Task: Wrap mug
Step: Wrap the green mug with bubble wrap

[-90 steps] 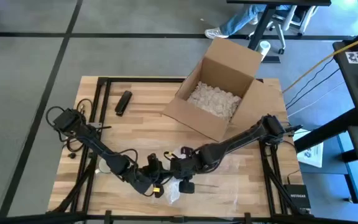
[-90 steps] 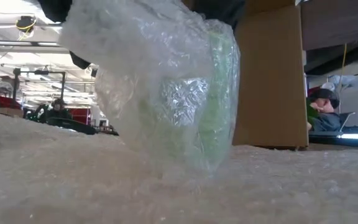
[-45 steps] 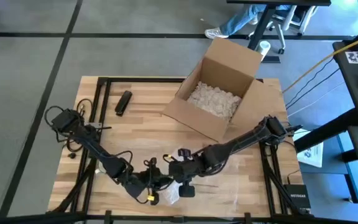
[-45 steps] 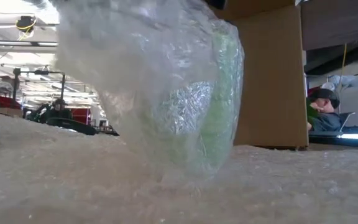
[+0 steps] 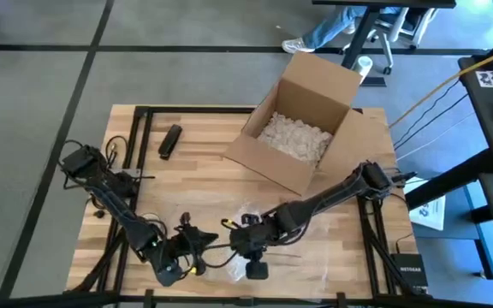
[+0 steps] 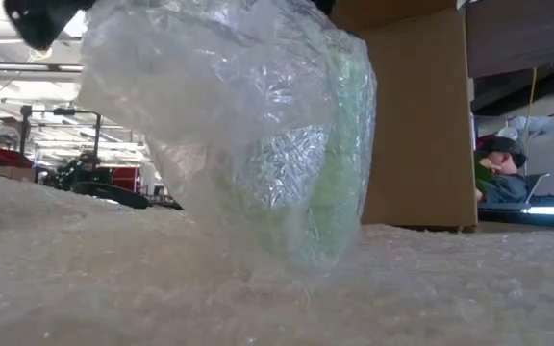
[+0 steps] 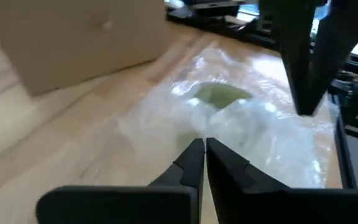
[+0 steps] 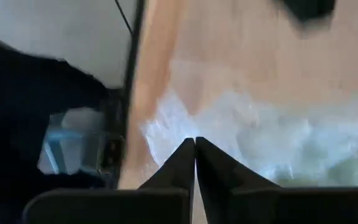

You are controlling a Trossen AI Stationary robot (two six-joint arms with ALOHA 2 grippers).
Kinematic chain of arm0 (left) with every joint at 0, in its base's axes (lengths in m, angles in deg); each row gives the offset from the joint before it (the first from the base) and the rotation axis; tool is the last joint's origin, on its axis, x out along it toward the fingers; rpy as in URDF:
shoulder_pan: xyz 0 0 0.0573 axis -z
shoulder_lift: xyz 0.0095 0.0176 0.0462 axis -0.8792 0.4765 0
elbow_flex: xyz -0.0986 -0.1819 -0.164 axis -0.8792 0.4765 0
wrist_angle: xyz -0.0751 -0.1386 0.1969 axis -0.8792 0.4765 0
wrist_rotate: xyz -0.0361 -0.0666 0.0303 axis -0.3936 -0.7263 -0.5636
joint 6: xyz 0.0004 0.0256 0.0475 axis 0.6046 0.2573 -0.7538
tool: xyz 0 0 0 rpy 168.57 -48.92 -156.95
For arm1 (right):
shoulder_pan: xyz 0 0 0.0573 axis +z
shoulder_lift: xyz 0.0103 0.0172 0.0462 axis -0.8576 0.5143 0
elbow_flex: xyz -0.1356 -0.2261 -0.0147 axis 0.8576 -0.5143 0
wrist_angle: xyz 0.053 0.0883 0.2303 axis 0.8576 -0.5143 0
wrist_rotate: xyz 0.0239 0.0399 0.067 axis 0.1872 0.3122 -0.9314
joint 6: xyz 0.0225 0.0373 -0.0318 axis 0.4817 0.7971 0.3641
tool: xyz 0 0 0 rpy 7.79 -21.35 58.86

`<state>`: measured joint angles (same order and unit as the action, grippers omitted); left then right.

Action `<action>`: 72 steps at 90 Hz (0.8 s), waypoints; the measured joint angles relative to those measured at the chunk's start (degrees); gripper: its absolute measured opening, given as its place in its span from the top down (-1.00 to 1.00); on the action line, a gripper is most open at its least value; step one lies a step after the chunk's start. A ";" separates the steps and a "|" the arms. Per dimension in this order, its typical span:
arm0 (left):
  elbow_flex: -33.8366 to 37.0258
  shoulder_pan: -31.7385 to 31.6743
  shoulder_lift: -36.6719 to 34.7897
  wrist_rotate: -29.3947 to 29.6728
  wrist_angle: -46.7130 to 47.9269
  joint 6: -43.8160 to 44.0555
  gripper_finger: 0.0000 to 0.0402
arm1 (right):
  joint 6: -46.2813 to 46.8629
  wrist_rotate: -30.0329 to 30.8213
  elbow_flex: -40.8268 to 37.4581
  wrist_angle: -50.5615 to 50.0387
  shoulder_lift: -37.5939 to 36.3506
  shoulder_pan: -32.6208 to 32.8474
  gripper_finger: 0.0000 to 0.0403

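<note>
Near the table's front edge, left tool drawn back from bubble wrap [image 6: 210, 144] over green mug [image 6: 339, 154].

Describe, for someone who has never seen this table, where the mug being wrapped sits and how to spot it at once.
Start at the open cardboard box at the table's far side, then come toward the near edge, where the right gripper is. There lies a crumpled sheet of clear bubble wrap, bundled around the mug. Its pale green, showing through the plastic, is the only green on the wooden table.
</note>
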<state>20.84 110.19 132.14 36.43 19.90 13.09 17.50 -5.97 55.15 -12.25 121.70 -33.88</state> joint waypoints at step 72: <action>-0.01 2.33 0.00 3.19 12.55 14.71 1.00 | -1.69 1.54 4.22 -6.00 2.64 -2.34 1.00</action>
<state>20.83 112.53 132.14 39.62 32.45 27.80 15.81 -4.43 59.37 -18.25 124.34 -36.22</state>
